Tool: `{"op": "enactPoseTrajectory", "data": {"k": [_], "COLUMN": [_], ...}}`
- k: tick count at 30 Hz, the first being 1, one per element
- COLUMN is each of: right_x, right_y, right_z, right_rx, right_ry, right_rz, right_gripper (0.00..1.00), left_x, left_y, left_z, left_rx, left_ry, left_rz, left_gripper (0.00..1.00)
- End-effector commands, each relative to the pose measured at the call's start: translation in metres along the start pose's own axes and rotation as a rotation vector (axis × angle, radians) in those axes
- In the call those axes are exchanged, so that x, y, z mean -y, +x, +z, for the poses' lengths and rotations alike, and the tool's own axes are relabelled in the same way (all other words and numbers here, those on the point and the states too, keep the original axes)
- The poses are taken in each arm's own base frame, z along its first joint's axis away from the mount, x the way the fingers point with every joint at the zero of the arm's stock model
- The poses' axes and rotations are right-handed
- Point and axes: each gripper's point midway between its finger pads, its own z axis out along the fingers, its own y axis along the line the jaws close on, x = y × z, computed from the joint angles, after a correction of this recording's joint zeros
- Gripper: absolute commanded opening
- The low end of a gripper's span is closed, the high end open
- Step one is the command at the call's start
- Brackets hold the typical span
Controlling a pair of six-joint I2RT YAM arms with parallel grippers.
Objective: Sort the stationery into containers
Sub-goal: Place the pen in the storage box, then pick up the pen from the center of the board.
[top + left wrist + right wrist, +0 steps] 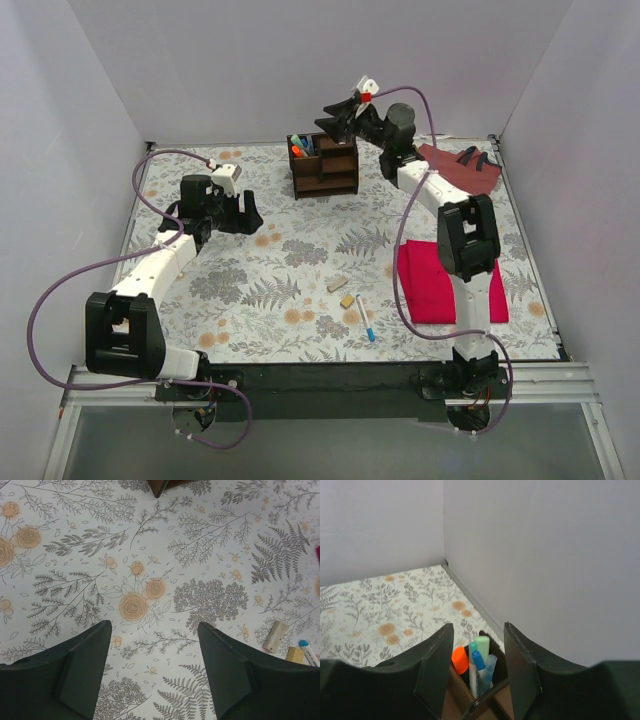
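Soft, even white light fills the enclosure, leaving its pale walls [300, 60] bright and free of glare. From above, the floral table cover [300, 290] reads sharp, with only faint, short shadows under the left arm [160, 262] and beside the desk organiser [325, 165]. At the wrists, the dark fingers [80, 675] of the left gripper [154, 624] and those of the right gripper [478, 625] show little detail, and the markers [477, 662] look slightly soft.
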Motion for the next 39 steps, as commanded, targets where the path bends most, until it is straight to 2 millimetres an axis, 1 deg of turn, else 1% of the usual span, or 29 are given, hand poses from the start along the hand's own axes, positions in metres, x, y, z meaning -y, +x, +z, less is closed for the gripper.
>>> {"op": "enactPoseTrajectory", "data": {"k": [1,2,3,5,6,7,8,9,10,11,12,13,14,15,16,17,18,19,20,22,23,24,25,26,30,32,33,35,39], "right_x": [-0.009,-0.016,-0.032,-0.047,-0.06,-0.067,-0.072,-0.076,-0.082,-0.08,-0.081,-0.083,-0.075,-0.073,-0.071,-0.063,-0.058,-0.051,-0.038,-0.027,-0.014,-0.013,-0.009,-0.003,-0.008,-0.012,-0.016,-0.021,-0.026], "right_y": [-0.084,-0.086,-0.092,-0.081,-0.1,-0.07,-0.065,-0.083,-0.057,-0.056,-0.059,-0.043,-0.04,-0.045,-0.041,-0.025,-0.028,-0.026,-0.021,-0.022,-0.024,-0.022,-0.023,-0.023,-0.02,-0.021,-0.025,-0.023,-0.025], "right_z": [-0.026,-0.033,-0.049,-0.071,-0.086,-0.103,-0.116,-0.13,-0.148,-0.16,-0.176,-0.191,-0.207,-0.222,-0.233,-0.258,-0.273,-0.286,-0.309,-0.334,-0.356,-0.367,-0.376,-0.391,-0.409,-0.411,-0.409,-0.411,-0.413], "right_rx": [0.032,0.012,-0.013,-0.097,-0.101,-0.192,-0.222,-0.222,-0.3,-0.324,-0.355,-0.397,-0.413,-0.416,-0.43,-0.472,-0.476,-0.481,-0.493,-0.495,-0.491,-0.494,-0.495,-0.5,-0.547,-0.548,-0.538,-0.542,-0.539], "right_ry": [-0.014,-0.03,-0.047,-0.068,-0.073,-0.059,-0.044,-0.005,0.013,0.05,0.099,0.132,0.197,0.246,0.285,0.36,0.424,0.472,0.547,0.616,0.679,0.692,0.707,0.735,0.723,0.707,0.693,0.686,0.679], "right_rz": [-0.123,-0.141,-0.153,-0.177,-0.211,-0.182,-0.178,-0.207,-0.151,-0.13,-0.103,-0.05,0.027,0.056,0.101,0.184,0.207,0.225,0.247,0.271,0.28,0.302,0.309,0.32,0.312,0.286,0.27,0.262,0.251], "right_gripper": [0.53,0.53,0.53,0.54,0.55,0.55,0.55,0.56,0.57,0.57,0.58,0.59,0.6,0.6,0.6,0.61,0.62,0.62,0.63,0.63,0.63,0.63,0.63,0.63,0.62,0.62,0.62,0.62,0.62], "left_x": [0.019,0.023,0.034,0.05,0.078,0.09,0.1,0.124,0.137,0.145,0.161,0.172,0.177,0.195,0.201,0.207,0.22,0.228,0.245,0.259,0.272,0.276,0.281,0.289,0.301,0.308,0.31,0.319,0.329], "left_y": [-0.044,-0.049,-0.051,-0.055,-0.049,-0.046,-0.04,-0.032,-0.026,-0.024,-0.012,-0.004,0.012,0.01,0.021,0.029,0.038,0.043,0.049,0.064,0.075,0.087,0.091,0.101,0.125,0.133,0.139,0.147,0.165], "left_z": [-0.013,-0.013,-0.015,-0.019,-0.023,-0.025,-0.029,-0.03,-0.032,-0.035,-0.033,-0.035,-0.039,-0.043,-0.038,-0.039,-0.035,-0.033,-0.033,-0.023,-0.025,-0.018,-0.016,-0.02,-0.015,-0.015,-0.013,-0.015,-0.008], "left_rx": [0.13,0.145,0.148,0.162,0.151,0.147,0.132,0.123,0.118,0.118,0.088,0.069,0.006,0.032,0.007,-0.008,0.001,0.007,0.031,0.035,0.037,0.01,0.034,0.029,0.052,0.053,0.039,0.022,-0.043], "left_ry": [0.085,0.103,0.157,0.235,0.353,0.4,0.443,0.514,0.573,0.612,0.684,0.747,0.808,0.872,0.932,0.976,1.028,1.056,1.102,1.158,1.211,1.248,1.281,1.334,1.444,1.48,1.499,1.533,1.576], "left_rz": [0.077,0.099,0.125,0.253,0.331,0.425,0.574,0.674,0.738,0.869,0.934,0.979,1.003,1.098,1.122,1.143,1.194,1.22,1.264,1.308,1.334,1.336,1.381,1.381,1.426,1.438,1.435,1.44,1.432], "left_gripper": [0.7,0.7,0.7,0.7,0.7,0.7,0.71,0.72,0.73,0.73,0.75,0.75,0.75,0.79,0.81,0.81,0.81,0.78,0.78,0.75,0.72,0.7,0.69,0.66,0.59,0.56,0.48,0.41,0.34]}}
